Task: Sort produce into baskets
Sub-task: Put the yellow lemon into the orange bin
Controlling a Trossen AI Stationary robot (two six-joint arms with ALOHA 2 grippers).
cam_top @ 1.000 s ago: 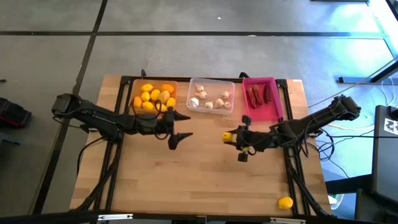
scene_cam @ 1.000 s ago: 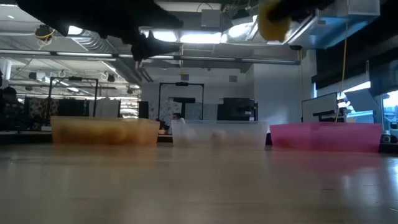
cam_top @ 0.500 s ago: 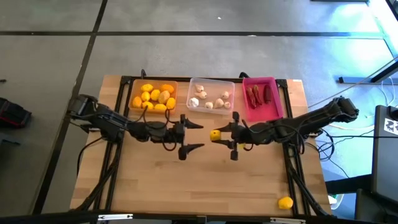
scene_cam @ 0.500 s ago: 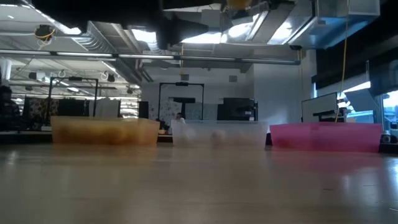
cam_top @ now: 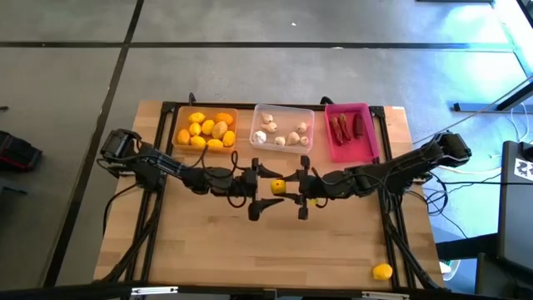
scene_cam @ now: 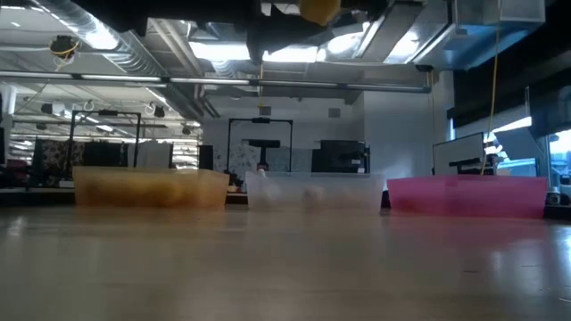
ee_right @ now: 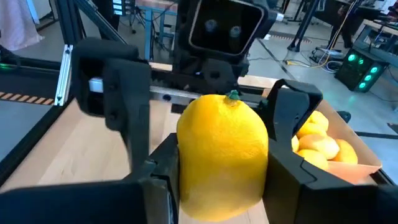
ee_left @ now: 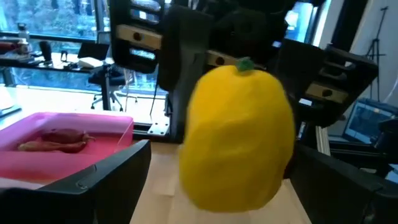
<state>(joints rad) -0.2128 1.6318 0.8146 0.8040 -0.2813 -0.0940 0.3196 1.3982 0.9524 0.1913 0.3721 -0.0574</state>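
Closest to me on the table [cam_top: 208, 250], 1 stray lemon [cam_top: 382, 271] lies alone by the front right corner, well apart from both arms.

Above the middle of the table I have the 2 grippers facing each other with a lemon [cam_top: 277, 187] between them. My right gripper [cam_top: 301, 187] is clenched on this lemon; from the right wrist view I see the fruit [ee_right: 222, 156] sitting tight between the fingers [ee_right: 296, 134], green stem nub up. My left gripper [cam_top: 257, 187] is spread wide, its 2 fingers standing on either side of the fruit without touching it; in the left wrist view the lemon [ee_left: 237, 137] fills the gap ahead of them. The low view shows it [scene_cam: 318, 8] held up in the air, clear of the wood.

Farther back, 3 trays stand in a row along the far edge. The orange tray [cam_top: 178, 127] on the left holds a heap of lemons [cam_top: 208, 130]. The clear tray [cam_top: 284, 108] in the middle holds garlic bulbs [cam_top: 280, 135]. The pink tray [cam_top: 347, 156] on the right holds dark red chilies [cam_top: 348, 127].
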